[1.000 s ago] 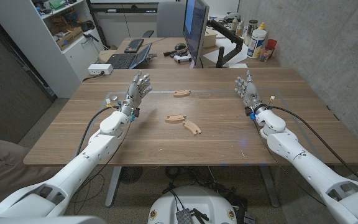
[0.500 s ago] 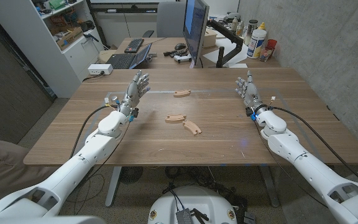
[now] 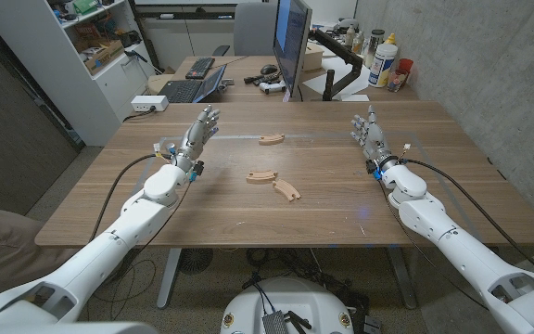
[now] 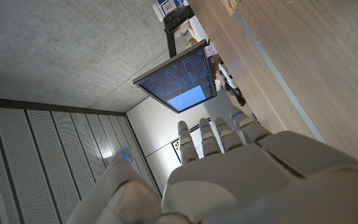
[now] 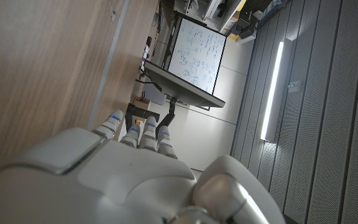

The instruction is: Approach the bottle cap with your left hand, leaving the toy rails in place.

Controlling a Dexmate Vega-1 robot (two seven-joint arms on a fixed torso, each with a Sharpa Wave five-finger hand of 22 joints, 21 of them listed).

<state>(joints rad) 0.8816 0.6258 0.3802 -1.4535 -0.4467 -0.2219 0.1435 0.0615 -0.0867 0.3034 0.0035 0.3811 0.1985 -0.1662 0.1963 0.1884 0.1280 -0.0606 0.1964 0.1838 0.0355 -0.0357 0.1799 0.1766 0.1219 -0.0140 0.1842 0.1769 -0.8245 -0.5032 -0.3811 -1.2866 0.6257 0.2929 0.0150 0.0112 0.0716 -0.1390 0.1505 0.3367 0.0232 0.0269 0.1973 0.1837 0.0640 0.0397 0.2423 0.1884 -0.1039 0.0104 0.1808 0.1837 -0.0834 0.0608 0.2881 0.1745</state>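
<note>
**Both hands raised and empty over the table, cap beside the left wrist**

Office surroundings frame the scene: a concrete wall (image 3: 499,56) on the robot's right, a shelf unit (image 3: 86,42) on its left, and a second desk behind with a monitor (image 3: 292,37), a laptop (image 3: 188,88) and some bottles (image 3: 385,60).

Nearer the robot stands the wooden table (image 3: 248,218), with both white arms reaching over it from the bottom corners of the head view.

The left hand (image 3: 197,134) is raised above the table's left part. Its fingers are stretched out, pointing away from the robot and slightly apart, and they hold nothing. In the left wrist view its fingers (image 4: 213,134) lie side by side and straight, with the thumb set off to one side.

The right hand (image 3: 367,134) stands over the table's right part, well apart from everything on it. Its fingers point away from the robot, close together and empty.

Three toy rails lie between the hands, untouched. One curved piece (image 3: 271,139) is farthest from the robot, a second (image 3: 261,175) lies near the middle, and a third (image 3: 287,189) sits just beside the second on the near side.

The bottle cap (image 3: 161,146) is a small pale thing on the table just beside the left wrist, on its outer side. It is too small to show detail, and the hand does not touch it.
</note>
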